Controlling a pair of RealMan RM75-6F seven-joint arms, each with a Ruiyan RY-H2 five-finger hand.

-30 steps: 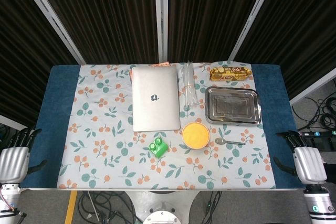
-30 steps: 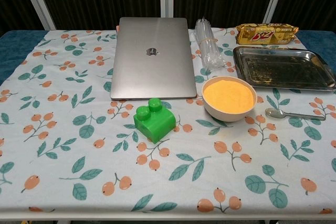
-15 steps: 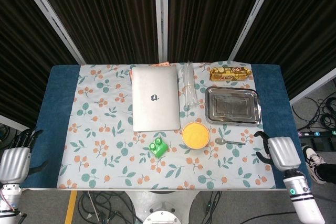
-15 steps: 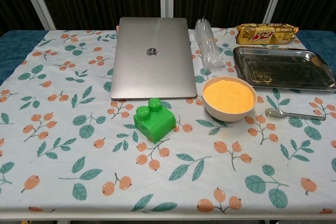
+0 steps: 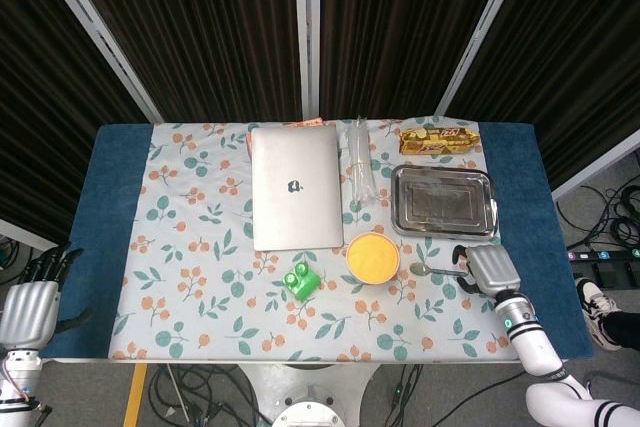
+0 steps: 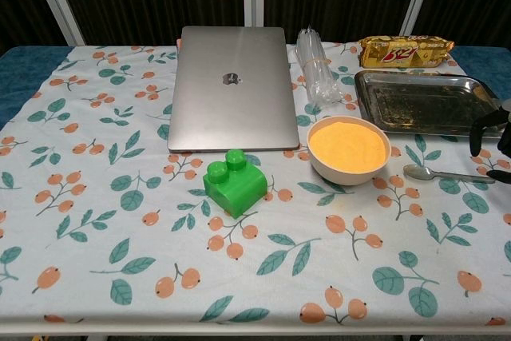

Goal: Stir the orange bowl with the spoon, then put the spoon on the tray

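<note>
The spoon [image 6: 436, 172], thin shiny metal, lies flat on the flowered cloth [image 5: 200, 277] between the round bowl [image 6: 349, 148] of orange powder and your right hand [image 5: 488, 269]. That hand hovers over the handle end, fingers spread, holding nothing. The dull steel tray [image 5: 443, 201] is just behind. Your left hand [image 5: 28, 307] rests with fingers apart.

Right hand [image 6: 497, 143] — cropped at frame edge

On the worktop [image 5: 120, 162], the round orange bowl [image 5: 372, 257] sits before the closed grey laptop [image 5: 295, 188], the metal spoon [image 5: 436, 270] just right of it, the rectangular steel tray [image 5: 443, 201] behind the spoon, the green plastic block [image 5: 301, 280] left.
</note>
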